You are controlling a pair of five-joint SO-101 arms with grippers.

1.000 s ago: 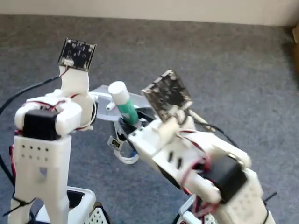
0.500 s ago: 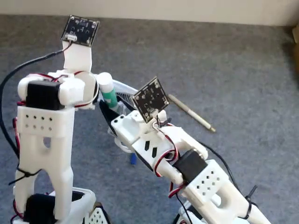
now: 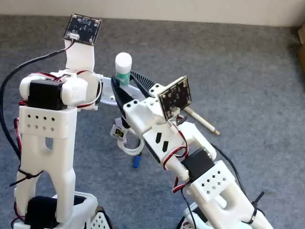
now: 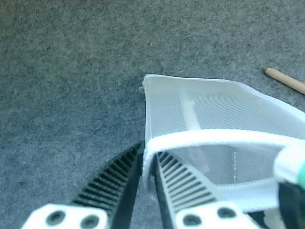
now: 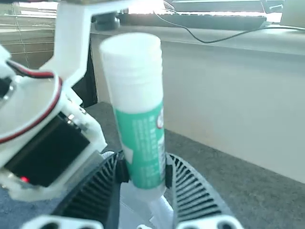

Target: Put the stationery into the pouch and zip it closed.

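Observation:
My right gripper [image 3: 127, 82] is shut on a glue stick [image 3: 123, 67] with a white cap and a green label, and holds it upright, cap up, above the table. In the right wrist view the glue stick [image 5: 139, 119] stands between the black fingers [image 5: 188, 183]. My left gripper [image 4: 145, 155] is shut on the rim of a white mesh pouch [image 4: 214, 119], whose mouth hangs open. The glue stick [image 4: 291, 168] shows beside the pouch's mouth. A wooden pencil [image 3: 201, 119] lies on the carpet to the right of both arms; its end [image 4: 285, 79] lies past the pouch.
Grey carpet [image 3: 238, 62] covers the floor. A white tag and loop [image 3: 125, 140] hang below the grippers, and a small blue object [image 3: 136, 162] lies under them. The left arm's body [image 5: 43, 124] stands close beside the glue stick. A pale wall [image 3: 190, 9] runs along the back.
My right gripper has carried the glue stick up and farther from the camera, first swinging left. The left arm rose at first, then stayed put.

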